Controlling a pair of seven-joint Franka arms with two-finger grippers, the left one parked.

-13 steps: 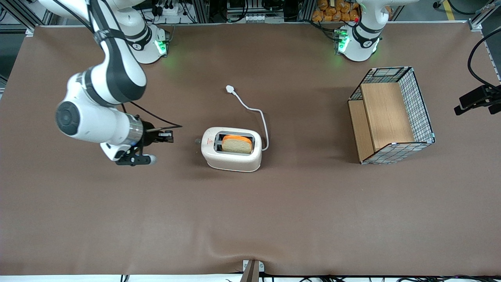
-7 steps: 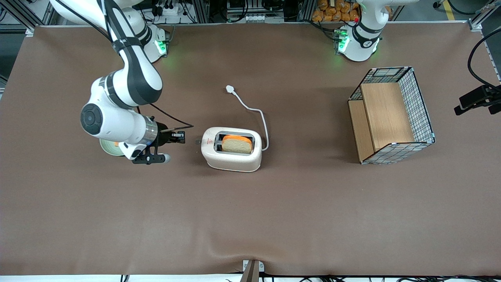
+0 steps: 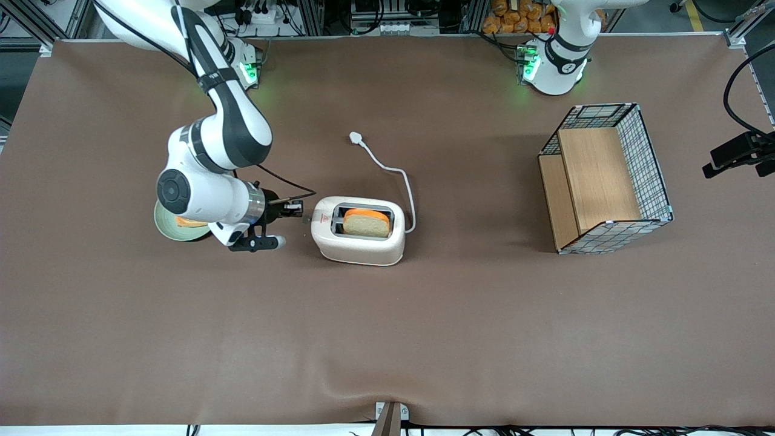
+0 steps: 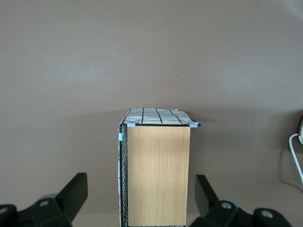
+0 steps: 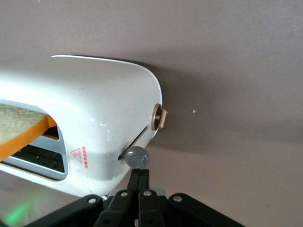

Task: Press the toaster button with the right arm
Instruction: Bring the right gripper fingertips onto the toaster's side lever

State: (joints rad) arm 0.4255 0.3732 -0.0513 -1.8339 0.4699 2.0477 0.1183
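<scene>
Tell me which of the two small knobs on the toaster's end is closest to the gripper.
The grey round button, right at the tips of the shut gripper. The brass-coloured knob on the toaster sits clearly apart from it.

We see the toaster (image 5: 94, 123): glossy smooth white plastic w/ a brass-look knob; toaster button (image 5: 137, 156) matt grey. Gripper (image 3: 295, 209) at its short end is matt black. Table cover (image 3: 387, 327) matt brown cloth; basket (image 3: 605, 175) wire mesh w/ wood boards.
</scene>
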